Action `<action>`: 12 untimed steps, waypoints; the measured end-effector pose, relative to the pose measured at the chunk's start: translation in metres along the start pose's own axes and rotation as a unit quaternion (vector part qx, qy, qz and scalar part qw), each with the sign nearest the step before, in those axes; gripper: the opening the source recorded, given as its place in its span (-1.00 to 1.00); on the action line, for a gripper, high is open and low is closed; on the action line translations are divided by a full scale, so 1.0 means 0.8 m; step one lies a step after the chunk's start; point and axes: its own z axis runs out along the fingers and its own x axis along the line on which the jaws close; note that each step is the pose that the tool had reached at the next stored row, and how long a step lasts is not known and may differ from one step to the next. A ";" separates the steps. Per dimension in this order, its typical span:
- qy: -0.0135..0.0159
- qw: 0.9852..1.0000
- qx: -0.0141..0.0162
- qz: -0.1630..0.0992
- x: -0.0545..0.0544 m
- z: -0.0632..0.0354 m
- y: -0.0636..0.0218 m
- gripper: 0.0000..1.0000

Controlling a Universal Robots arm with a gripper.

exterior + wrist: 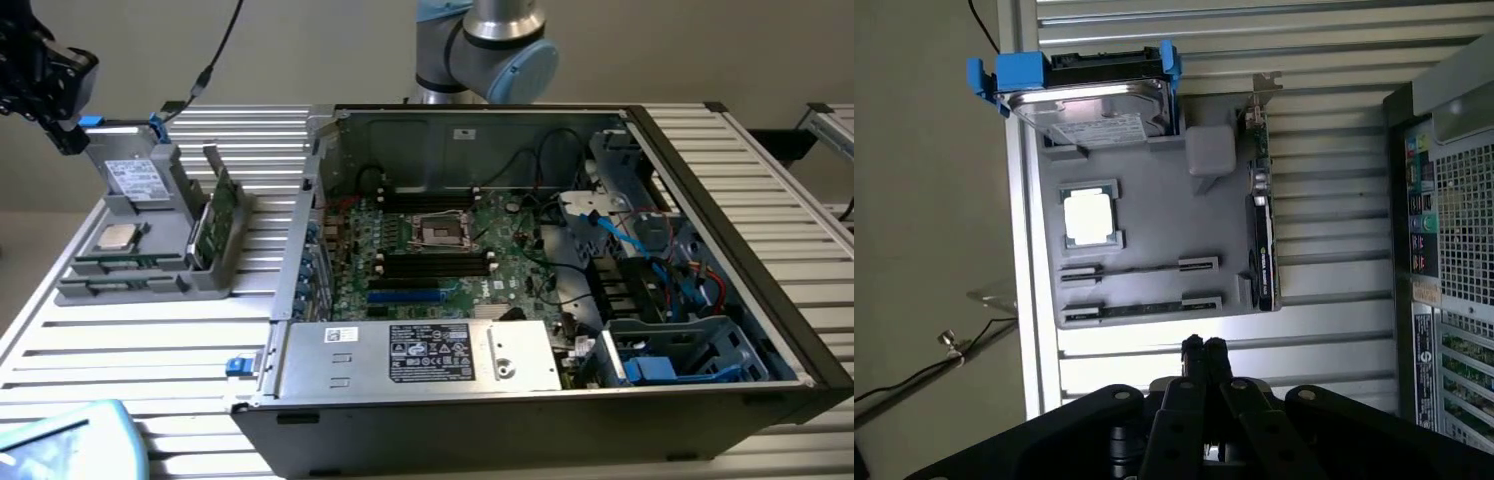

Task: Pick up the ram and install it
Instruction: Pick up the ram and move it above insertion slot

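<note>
While the black pincer (1204,349) hangs clenched and empty over the ribbed metal tabletop (1334,330), the long dark-green ram stick (1142,310) lies in the grey plastic holder (1154,230), in its nearest slot.

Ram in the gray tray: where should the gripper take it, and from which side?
Take the ram at the middle of its long top edge, pinching across its two flat faces, coming straight down. It seems to stand on edge in a slot of the gray tray, with brackets at both ends, so only that upper edge looks free.
</note>
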 end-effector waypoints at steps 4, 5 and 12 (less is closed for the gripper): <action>-0.001 1.000 0.000 0.013 0.000 0.000 0.000 -0.79; -0.001 1.000 0.000 0.012 0.000 0.001 0.000 -0.79; 0.002 0.999 0.000 -0.047 0.000 0.001 0.000 -0.79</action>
